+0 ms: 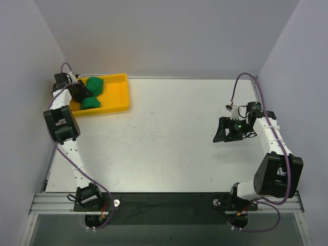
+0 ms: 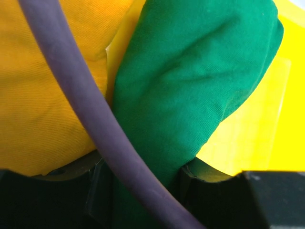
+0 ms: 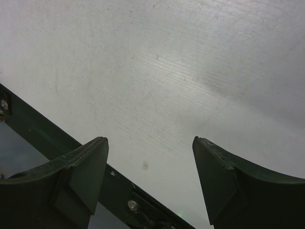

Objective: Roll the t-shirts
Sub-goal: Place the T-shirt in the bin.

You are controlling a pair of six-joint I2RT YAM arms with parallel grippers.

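Note:
Two bunched bright green t-shirts lie in the yellow tray [image 1: 117, 95] at the far left, one at the back [image 1: 95, 83] and one nearer [image 1: 91, 103]. My left gripper [image 1: 82, 92] reaches into the tray between them. In the left wrist view its gripper [image 2: 143, 191] is shut on a fold of green t-shirt [image 2: 190, 95], which fills the gap between the dark fingers [image 2: 202, 174]. My right gripper [image 1: 221, 130] hangs open and empty over the bare table at the right; the right wrist view shows it [image 3: 150, 162] holding nothing.
An orange-yellow cloth [image 2: 43, 95] lies against the green fabric on the left. A purple cable [image 2: 90, 114] crosses the left wrist view. The tray wall [image 2: 257, 129] is close on the right. The table's front rail [image 3: 43, 138] shows under the right gripper.

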